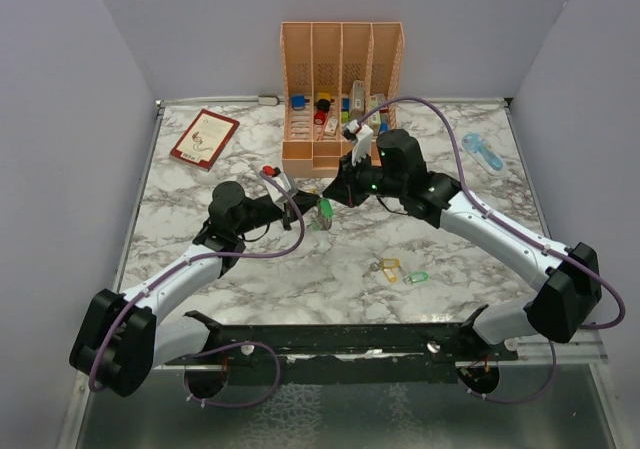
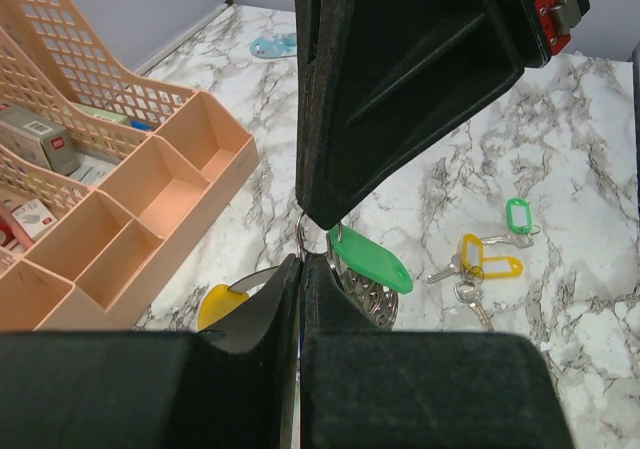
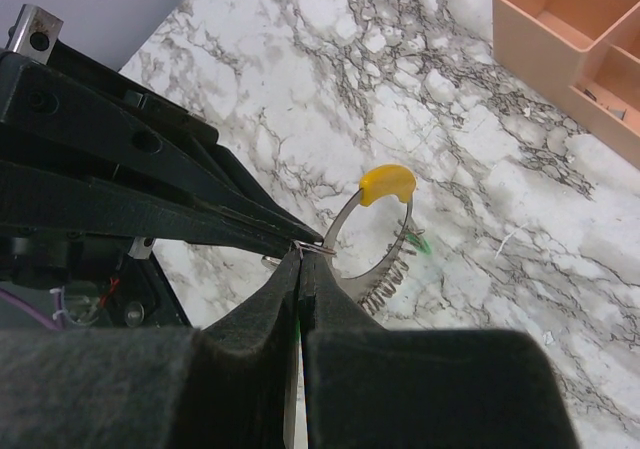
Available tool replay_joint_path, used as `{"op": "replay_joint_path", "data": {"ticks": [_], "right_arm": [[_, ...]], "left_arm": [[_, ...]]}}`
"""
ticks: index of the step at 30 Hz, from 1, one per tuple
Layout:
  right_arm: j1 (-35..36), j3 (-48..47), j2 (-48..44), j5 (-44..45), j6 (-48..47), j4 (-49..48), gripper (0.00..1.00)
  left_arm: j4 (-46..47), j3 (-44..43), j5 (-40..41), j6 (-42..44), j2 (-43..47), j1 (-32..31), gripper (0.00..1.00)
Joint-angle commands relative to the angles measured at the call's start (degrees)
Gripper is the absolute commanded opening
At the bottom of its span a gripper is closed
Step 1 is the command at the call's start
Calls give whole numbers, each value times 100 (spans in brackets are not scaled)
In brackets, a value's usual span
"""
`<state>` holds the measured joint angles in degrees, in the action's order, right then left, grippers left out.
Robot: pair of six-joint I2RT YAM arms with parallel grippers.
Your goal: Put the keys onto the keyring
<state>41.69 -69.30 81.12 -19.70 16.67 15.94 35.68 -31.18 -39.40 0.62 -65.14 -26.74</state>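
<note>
Fingertips of the left gripper [image 2: 300, 262] and right gripper [image 3: 300, 264] are both squeezed together, meeting tip to tip on a tiny wire loop. Can't tell which one really has it. The green key [image 2: 372, 259] dangles right there, and the keyring [image 3: 362, 275] sits just under the tips. Spare keys [image 1: 390, 267] lie nearer the right arm with plenty of bare table [image 1: 480, 259] around them, but the organizer [image 1: 340, 89] crowds the far side.

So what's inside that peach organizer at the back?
The peach organizer holds small boxes, a blue block and a black block in its middle compartments. The low front compartments that the left wrist view shows look empty. Its front right corner is hidden behind the right arm.
</note>
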Motion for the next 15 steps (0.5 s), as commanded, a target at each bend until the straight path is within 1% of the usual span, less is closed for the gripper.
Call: {"op": "replay_joint_path", "data": {"ticks": [1,15], "right_arm": [[36,-172,7,312,-30,-40,1],[33,-124,-30,615,7,-48,1]], "left_arm": [[244,-187,-163,33,186,-24,0],[243,-199,-296,42,238,-25,0]]}}
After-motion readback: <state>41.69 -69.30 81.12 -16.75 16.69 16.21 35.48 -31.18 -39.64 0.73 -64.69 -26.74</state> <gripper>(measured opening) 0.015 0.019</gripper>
